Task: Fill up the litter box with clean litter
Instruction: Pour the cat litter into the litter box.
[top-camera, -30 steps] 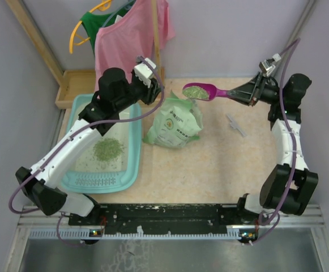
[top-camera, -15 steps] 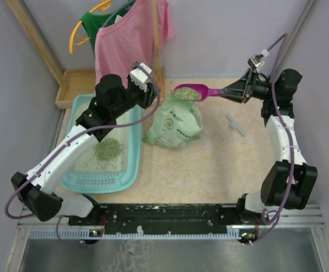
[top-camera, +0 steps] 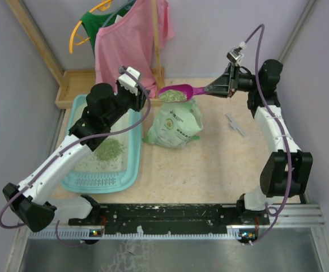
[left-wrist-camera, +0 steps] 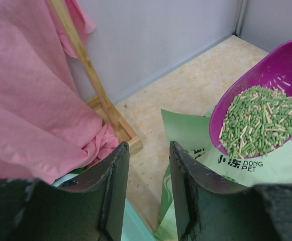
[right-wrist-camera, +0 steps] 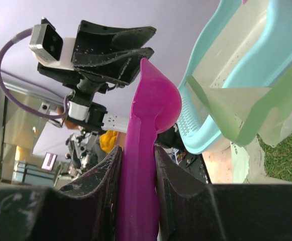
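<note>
Pale walls enclose a speckled beige surface [top-camera: 209, 164]. From above, the litter box [top-camera: 133, 170] lies at its left side, long axis running from the near edge to the far, grille strip at the near end. A small heap of clean litter [top-camera: 108, 148] sits on its base. Just to its right slumps the pale green litter bag [top-camera: 175, 126]. Above the bag's mouth the right tool [top-camera: 219, 88] holds a magenta scoop [top-camera: 178, 90] loaded with more granules. The scoop's long axis runs roughly left to right, handle to the right, bowl pointing left toward the box. The left tool [top-camera: 144, 96] hovers near the box's far right corner. Its wrist view shows both fingers [left-wrist-camera: 113, 186] a little apart with nothing between them, and the loaded bowl off to the right above the bag. From the right wrist, both fingers clamp the scoop's handle, with the box beyond its tip. This looks like the carry step: next the bowl should travel left past the box's rim, kept level, then tip over the base.
</note>
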